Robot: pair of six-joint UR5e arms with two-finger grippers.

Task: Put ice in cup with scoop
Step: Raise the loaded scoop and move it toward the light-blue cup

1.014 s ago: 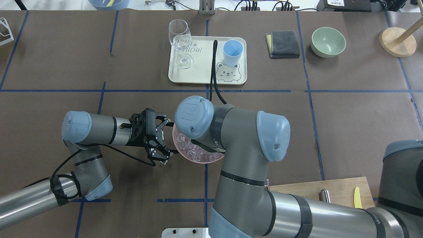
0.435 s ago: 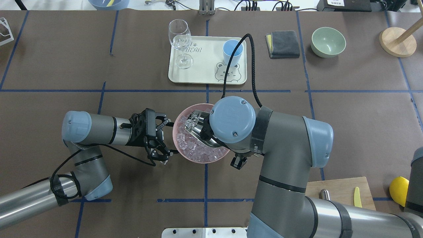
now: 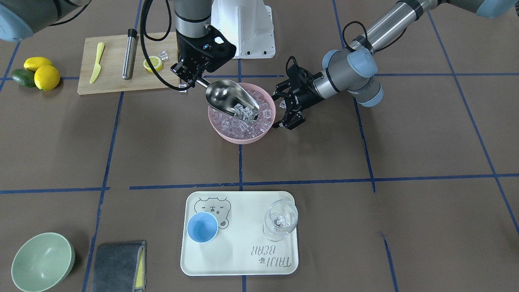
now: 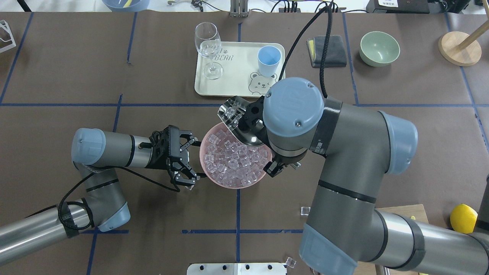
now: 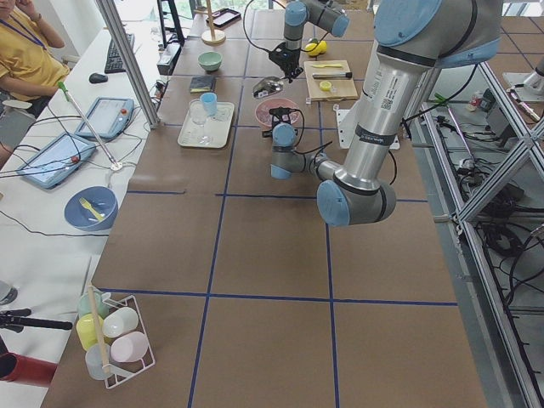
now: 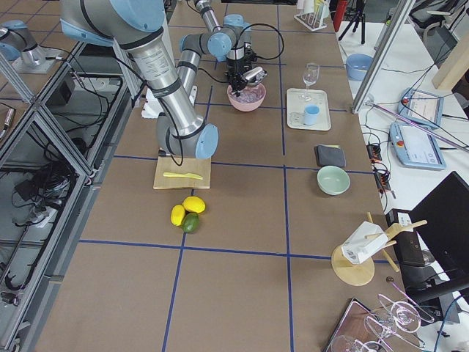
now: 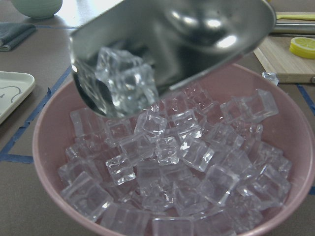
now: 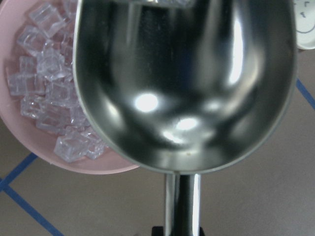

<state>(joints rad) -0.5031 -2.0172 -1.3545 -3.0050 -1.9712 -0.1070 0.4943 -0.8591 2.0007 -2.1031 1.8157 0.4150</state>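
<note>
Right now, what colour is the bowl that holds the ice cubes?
Pink. The bowl shows best in the exterior front-facing view.

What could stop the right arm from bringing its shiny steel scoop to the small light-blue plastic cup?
Probably nothing, so yes: the scoop, holding ice, hangs over the pink bowl; no object stands between it and the cup on the tray.

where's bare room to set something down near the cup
The tray is bare between cup and wine glass; so is the table between tray and pink bowl. Crowded around the bowl: left claw, right claw, scoop.
</note>
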